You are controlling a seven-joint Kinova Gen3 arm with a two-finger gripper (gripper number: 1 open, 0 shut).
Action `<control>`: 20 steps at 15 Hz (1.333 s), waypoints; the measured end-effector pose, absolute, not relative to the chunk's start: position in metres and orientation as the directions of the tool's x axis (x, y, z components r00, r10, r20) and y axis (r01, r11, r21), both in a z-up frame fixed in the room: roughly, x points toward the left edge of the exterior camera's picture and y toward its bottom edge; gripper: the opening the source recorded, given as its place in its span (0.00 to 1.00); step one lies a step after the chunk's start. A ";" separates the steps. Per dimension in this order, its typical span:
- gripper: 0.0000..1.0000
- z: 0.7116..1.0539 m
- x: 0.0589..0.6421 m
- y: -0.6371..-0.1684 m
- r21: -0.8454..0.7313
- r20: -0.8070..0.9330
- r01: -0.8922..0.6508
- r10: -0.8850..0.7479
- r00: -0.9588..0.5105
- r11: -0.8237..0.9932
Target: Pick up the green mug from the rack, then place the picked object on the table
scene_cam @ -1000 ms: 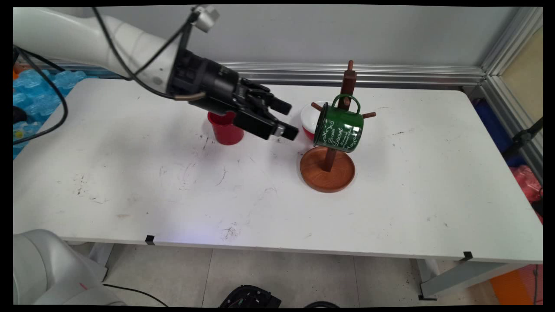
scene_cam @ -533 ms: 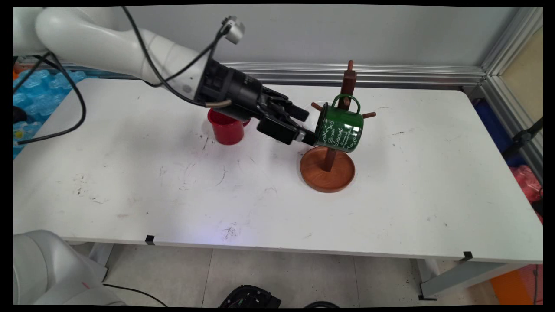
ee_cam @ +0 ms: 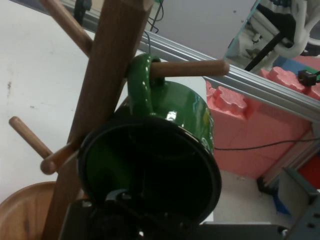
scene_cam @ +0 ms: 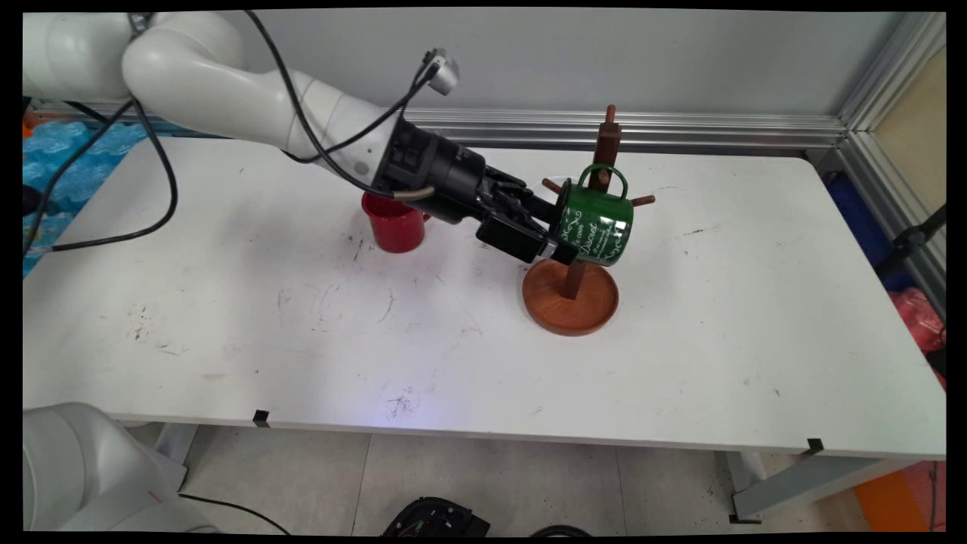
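Table point(scene_cam: 302, 355): white, scuffed, matte | Stand point(scene_cam: 570, 296): round wooden base, upright post, pegs | Green mug point(scene_cam: 593, 227): glossy enamel, white script, partly reads "Dessert", hanging by handle from peg, mouth facing left | Gripper point(scene_cam: 555, 234): at mug's rim, one finger inside; open, not gripping | Red cup point(scene_cam: 393, 225): left, behind arm

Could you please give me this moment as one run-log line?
gripper: at open mouth of green mug | mug: hangs by handle on peg of wooden mug stand | red cup: behind arm
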State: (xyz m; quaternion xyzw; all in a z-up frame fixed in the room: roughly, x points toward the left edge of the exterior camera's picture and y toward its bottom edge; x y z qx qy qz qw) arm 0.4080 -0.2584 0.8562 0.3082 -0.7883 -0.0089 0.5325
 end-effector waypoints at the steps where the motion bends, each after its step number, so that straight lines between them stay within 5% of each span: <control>1: 1.00 0.854 0.406 -0.260 0.347 0.834 -0.473 -0.497 -0.241 0.810; 4: 1.00 0.851 0.402 -0.264 0.357 0.834 -0.464 -0.501 -0.234 0.811; 5: 0.00 0.850 0.401 -0.265 0.361 0.833 -0.461 -0.502 -0.231 0.811; 20: 0.00 0.842 0.397 -0.266 0.368 0.838 -0.427 -0.493 -0.232 0.826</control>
